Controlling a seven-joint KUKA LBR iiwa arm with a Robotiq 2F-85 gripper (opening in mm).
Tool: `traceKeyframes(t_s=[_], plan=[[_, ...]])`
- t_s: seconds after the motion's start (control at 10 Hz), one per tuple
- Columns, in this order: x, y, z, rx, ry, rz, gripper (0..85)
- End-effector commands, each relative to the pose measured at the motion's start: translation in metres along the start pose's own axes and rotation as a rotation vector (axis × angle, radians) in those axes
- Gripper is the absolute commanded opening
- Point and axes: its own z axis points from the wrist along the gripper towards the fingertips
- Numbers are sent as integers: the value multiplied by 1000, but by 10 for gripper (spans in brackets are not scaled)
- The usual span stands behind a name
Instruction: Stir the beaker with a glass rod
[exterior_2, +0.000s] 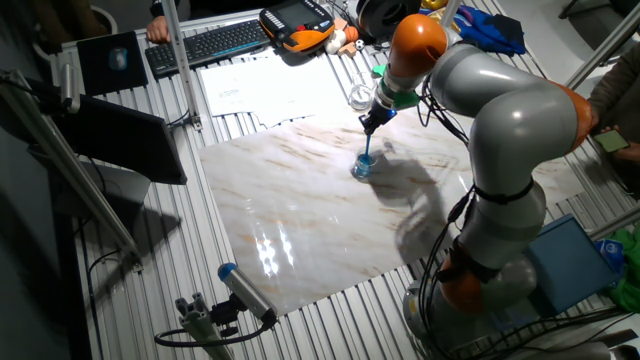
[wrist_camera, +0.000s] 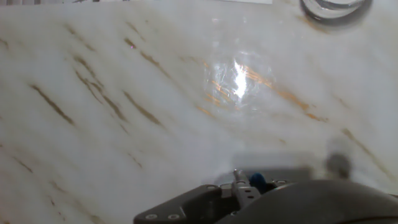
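Observation:
In the fixed view the tiny blue-tinted beaker (exterior_2: 361, 168) stands upright on the white marble slab (exterior_2: 300, 210), right of its middle. My gripper (exterior_2: 370, 124) hangs directly above it, shut on the thin light-blue glass rod (exterior_2: 367, 147). The rod points down and its lower end reaches into the beaker. The hand view shows the marble slab (wrist_camera: 124, 93) with a bright glare and the dark hand body along the bottom edge. Beaker and rod cannot be made out there.
An untinted clear glass vessel (exterior_2: 360, 97) stands just behind the beaker, and its rim (wrist_camera: 336, 7) shows in the hand view. Papers (exterior_2: 260, 85), a keyboard (exterior_2: 205, 42), an orange pendant (exterior_2: 297, 25) and a blue cloth (exterior_2: 490, 30) lie at the back. A camera mount (exterior_2: 245, 292) stands at the front.

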Motion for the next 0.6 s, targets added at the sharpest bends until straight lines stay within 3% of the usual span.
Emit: traceKeyframes(t_s=[0.0,0.3,0.5], plan=[[2,0,-2,3,-27,-15,0],[10,2,-12,0,-35,-34,0],[17,2,-17,1,-26,-40,0]])
